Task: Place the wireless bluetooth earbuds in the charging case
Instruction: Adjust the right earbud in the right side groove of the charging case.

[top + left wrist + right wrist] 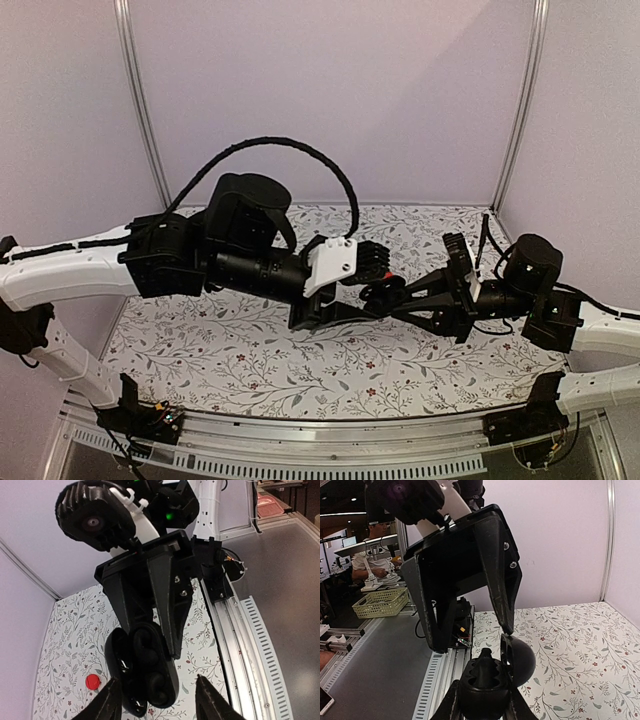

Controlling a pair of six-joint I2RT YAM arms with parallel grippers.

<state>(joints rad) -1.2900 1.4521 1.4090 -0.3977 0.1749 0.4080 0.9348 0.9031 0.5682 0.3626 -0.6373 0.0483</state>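
The charging case [485, 690] is a glossy black oval with its lid [522, 662] hinged open. My right gripper [485, 702] is shut on its base and holds it above the table. One black earbud [485, 662] sticks up out of the base. In the left wrist view the open case [145, 672] shows two rounded dark shapes in its wells, an upper one [142, 647] and a lower one [159, 682]; the black-on-black detail hides how they are seated. My left gripper [157, 697] is open, its fingertips [207, 700] straddling the case. One left fingertip [506, 625] rests at the lid's top edge.
A flat red disc [92, 681] lies on the floral tablecloth [65, 630] beside the case. An aluminium rail [235, 630] runs along the table's near edge. Purple walls close the back and sides. Both arms meet mid-table [378, 292].
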